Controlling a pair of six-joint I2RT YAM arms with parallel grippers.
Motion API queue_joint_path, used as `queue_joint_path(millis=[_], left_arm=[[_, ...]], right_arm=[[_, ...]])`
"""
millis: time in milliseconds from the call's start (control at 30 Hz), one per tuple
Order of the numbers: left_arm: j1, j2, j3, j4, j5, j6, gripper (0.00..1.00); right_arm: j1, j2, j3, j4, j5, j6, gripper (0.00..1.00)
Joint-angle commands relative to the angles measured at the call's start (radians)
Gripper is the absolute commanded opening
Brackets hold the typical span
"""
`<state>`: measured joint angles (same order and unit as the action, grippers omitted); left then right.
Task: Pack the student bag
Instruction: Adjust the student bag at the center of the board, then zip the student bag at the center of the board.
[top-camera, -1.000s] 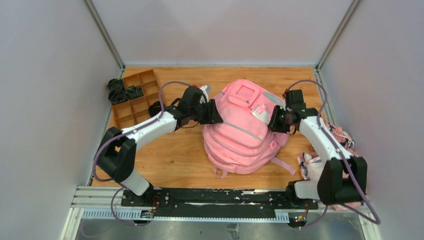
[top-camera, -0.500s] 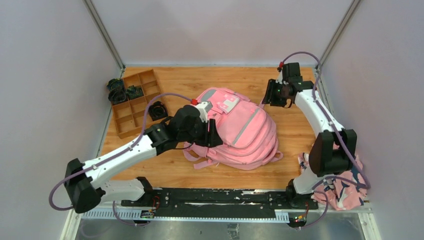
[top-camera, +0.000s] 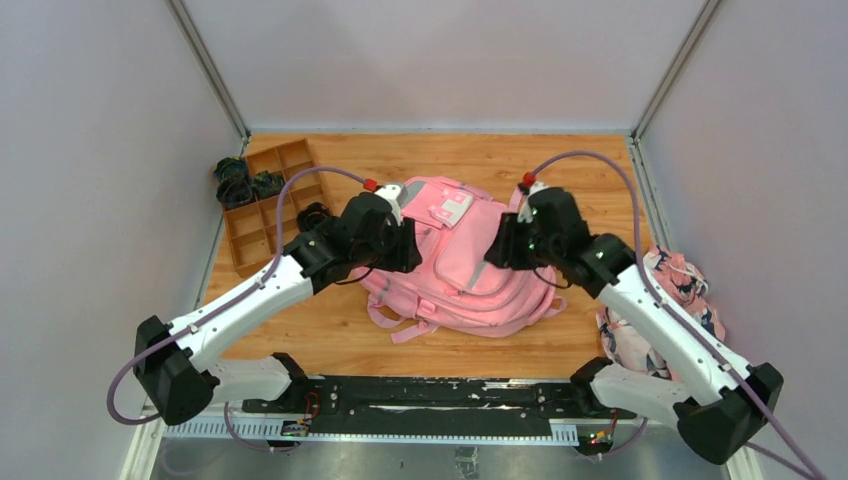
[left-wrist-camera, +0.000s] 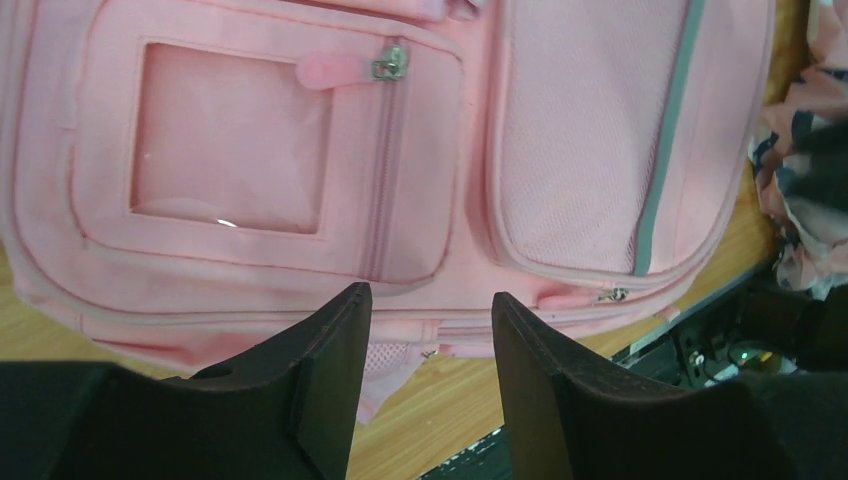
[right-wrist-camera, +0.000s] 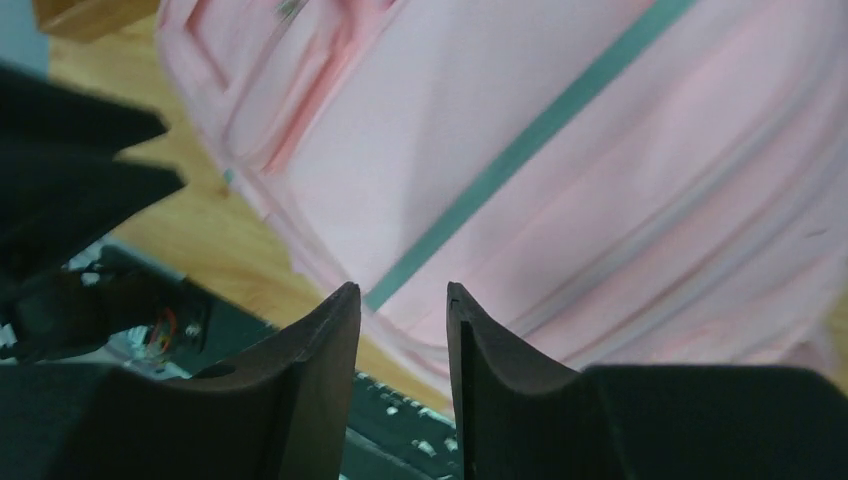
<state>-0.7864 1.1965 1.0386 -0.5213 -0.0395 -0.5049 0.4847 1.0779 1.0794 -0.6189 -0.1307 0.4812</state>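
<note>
Top cam: both arms sit over the student bag (top-camera: 455, 285), so its L and R flanks are covered and I can't tell if either pincer touches the fabric. The bag lies front-up mid-bench (top-camera: 330, 325), white label patch (top-camera: 452, 207) at the far end. On wrist cam the left pincer (left-wrist-camera: 428, 300) is spread, nothing betw. the fingers, the clear-window pocket (left-wrist-camera: 230, 140) below it. The right pincer (right-wrist-camera: 402, 295) stands a bit apart, also empty. That view is blurred and cuts the bag off on some sides. The floral cloth (top-camera: 685, 285) at the R edge is partly behind the right arm. Vs half a sec ago: the right arm has swung in from the far R corner, the cloth lies where it was, and the bag has barely shifted.
</note>
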Motion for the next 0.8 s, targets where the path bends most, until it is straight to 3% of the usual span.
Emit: queue_joint_path(millis=[0,100,267,533,767], left_arm=[[0.053,-0.011,0.015,-0.009,0.002,-0.105,0.54],[0.068,-0.009,0.003,-0.008,-0.012,-0.138,0.54],[0.082,0.004,-0.031,0.030,0.010,-0.100,0.54],[0.085,-0.013,-0.066,0.054,0.066,-0.062,0.54],[0.085,0.006,-0.122,0.104,0.119,-0.067,0.54]], right_arm=[[0.274,-0.042,-0.064,0.008,0.217,0.322,0.41],[0.420,0.028,-0.062,-0.013,0.331,0.499,0.37],[0.587,0.182,0.019,-0.124,0.492,0.704,0.41],[0.635,0.267,0.049,-0.217,0.579,0.984,0.49],[0.635,0.348,0.090,-0.258,0.678,1.104,0.51]])
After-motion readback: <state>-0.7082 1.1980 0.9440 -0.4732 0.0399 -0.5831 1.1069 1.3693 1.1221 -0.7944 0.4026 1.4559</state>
